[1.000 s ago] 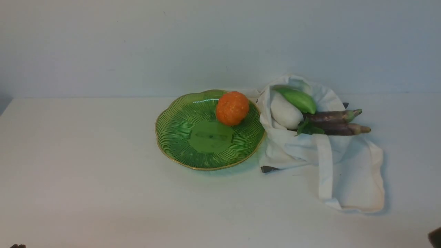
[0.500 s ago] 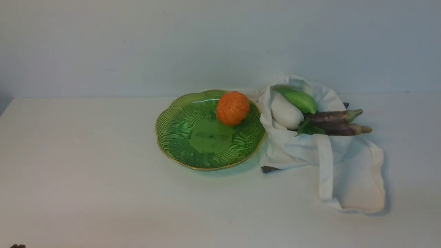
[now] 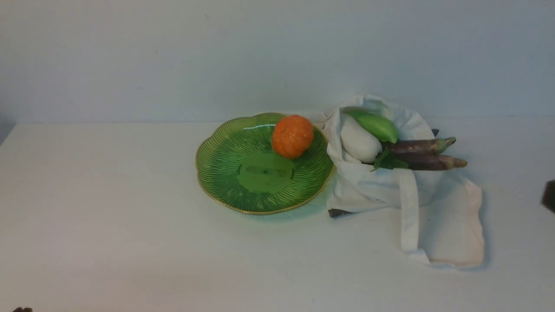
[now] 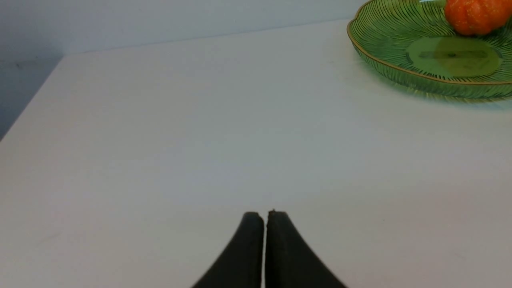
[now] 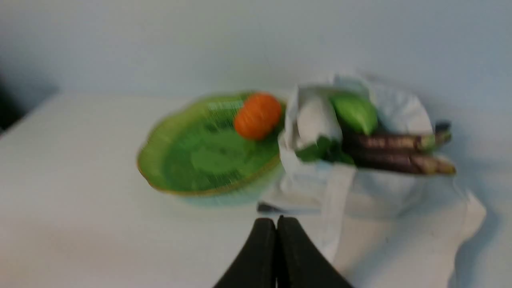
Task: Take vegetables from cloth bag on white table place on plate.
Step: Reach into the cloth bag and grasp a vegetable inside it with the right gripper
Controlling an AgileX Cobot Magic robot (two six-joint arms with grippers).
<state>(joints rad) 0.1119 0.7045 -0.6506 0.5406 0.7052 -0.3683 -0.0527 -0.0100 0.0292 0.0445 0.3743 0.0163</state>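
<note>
The off-white cloth bag (image 3: 438,221) lies on the white table (image 3: 108,216), right of the green plate (image 3: 225,173). In the bag's mouth lie a white radish (image 3: 359,141) with green leaves, a smooth green vegetable (image 3: 377,125) and two purple eggplants (image 3: 418,146), stems pointing right. My right gripper (image 5: 276,221) is shut and empty, above the table short of the bag (image 5: 400,208); that view is blurred. My left gripper (image 4: 265,216) is shut and empty over bare table, well away from the plate (image 4: 384,56).
An orange pumpkin-like ball (image 3: 292,135) sits on the plate's far right side. A dark piece of my right arm (image 3: 550,196) shows at the right edge of the front view. A small dark object (image 3: 340,212) pokes out under the bag. A wall stands behind the table.
The dark piece of my right arm was at the bottom right corner, left the view, and now shows higher at the right edge. The vegetables, bag and plate have not moved.
</note>
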